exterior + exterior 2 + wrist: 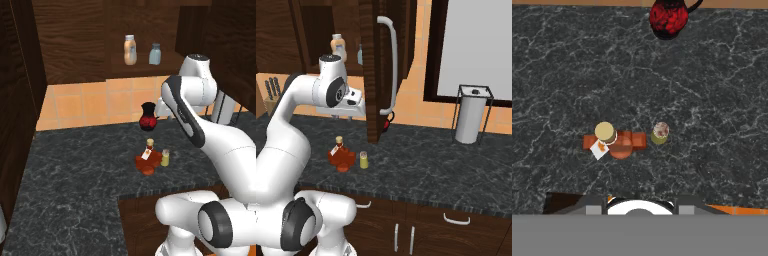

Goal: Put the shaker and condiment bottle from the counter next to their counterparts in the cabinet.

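Note:
The condiment bottle (148, 159) (341, 155) (614, 141), squat and red-brown with a tan cap and white tag, stands on the dark counter (70, 180). Just to its right stands the small yellow-green shaker (165, 158) (363, 159) (660, 133). My gripper (341, 116) (640, 207) hangs well above them, pointing down, open, with nothing between its fingers. On the shelf of the cabinet (75, 45) above stand the counterparts: a slim peach bottle (130, 50) (338, 46) and a pale blue-grey shaker (155, 54).
A dark red-black jug (148, 116) (668, 17) stands by the orange tiles behind the two items. The open cabinet door (370, 70) with its curved handle hangs right of the hand. A paper towel holder (471, 115) stands at right, a knife block (271, 95) at left.

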